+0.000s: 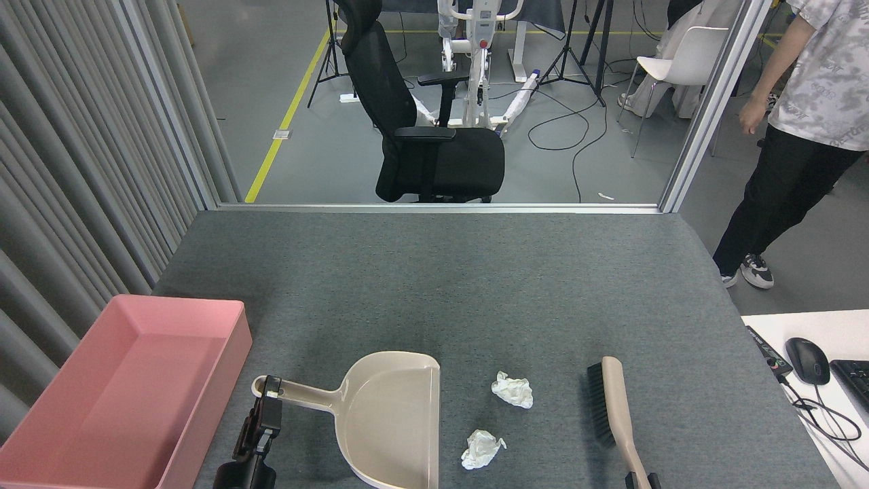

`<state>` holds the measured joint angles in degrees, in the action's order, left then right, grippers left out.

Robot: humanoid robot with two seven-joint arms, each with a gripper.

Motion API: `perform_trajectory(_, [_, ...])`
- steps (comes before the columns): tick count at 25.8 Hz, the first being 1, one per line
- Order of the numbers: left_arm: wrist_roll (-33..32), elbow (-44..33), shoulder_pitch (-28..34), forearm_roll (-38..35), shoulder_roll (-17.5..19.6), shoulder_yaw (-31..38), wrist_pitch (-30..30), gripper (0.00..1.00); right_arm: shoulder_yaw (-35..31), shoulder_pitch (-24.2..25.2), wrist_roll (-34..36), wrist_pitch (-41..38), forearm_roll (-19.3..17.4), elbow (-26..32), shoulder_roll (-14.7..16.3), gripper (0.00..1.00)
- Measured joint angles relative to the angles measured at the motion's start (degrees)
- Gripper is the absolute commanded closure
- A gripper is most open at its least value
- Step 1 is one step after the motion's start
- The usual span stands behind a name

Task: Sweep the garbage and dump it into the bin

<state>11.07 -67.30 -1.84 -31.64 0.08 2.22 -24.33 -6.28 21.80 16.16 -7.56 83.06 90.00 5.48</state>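
Observation:
Two white crumpled wads of garbage lie on the grey table, one (512,390) beside the dustpan's mouth and one (482,449) nearer the front. The beige dustpan (390,414) lies left of them, mouth facing right. My left gripper (269,397) is shut on the end of its handle. The pink bin (129,394) sits at the front left and holds nothing I can see. A beige brush (611,407) lies right of the wads. Only the dark tips of my right gripper (641,481) show at the bottom edge, at the brush handle's end.
A person (801,136) stands past the table's right edge. A white desk with a mouse (806,360) and cables adjoins the front right corner. A black office chair (434,149) stands beyond the far edge. Grey slatted wall runs along the left.

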Motion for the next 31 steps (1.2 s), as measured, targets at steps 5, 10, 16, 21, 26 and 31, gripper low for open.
perform_trajectory(5, [-0.13,0.20,0.00,-0.58,-0.08,-0.01,-0.51,0.87,0.26,0.30,0.06,-0.83,0.00,0.47,-0.24,0.87])
perform_trajectory(10, [0.00,0.21,0.00,-0.77,-0.09,-0.02,-1.28,0.90,0.65,1.24,0.29,-3.17,0.06,1.55,-0.47,0.88])
perform_trajectory(16, [0.25,0.14,0.00,-1.08,-0.01,-0.05,-1.64,0.91,1.16,1.34,-0.25,-4.00,0.08,1.68,-0.51,0.91])
perform_trajectory(21, [0.31,-0.12,0.09,-1.13,0.00,-0.10,-1.69,0.92,4.11,1.36,-0.51,-4.83,0.09,1.74,-0.60,1.00])
perform_trajectory(26, [0.31,-0.52,0.43,-1.14,0.10,-0.11,-1.69,0.94,6.49,1.40,-0.54,-7.24,0.07,1.82,-0.71,1.00])
perform_trajectory(31, [0.31,-0.65,0.65,-1.14,0.17,-0.10,-1.69,0.97,8.01,1.46,-0.71,-8.48,-0.03,1.85,-0.73,1.00])
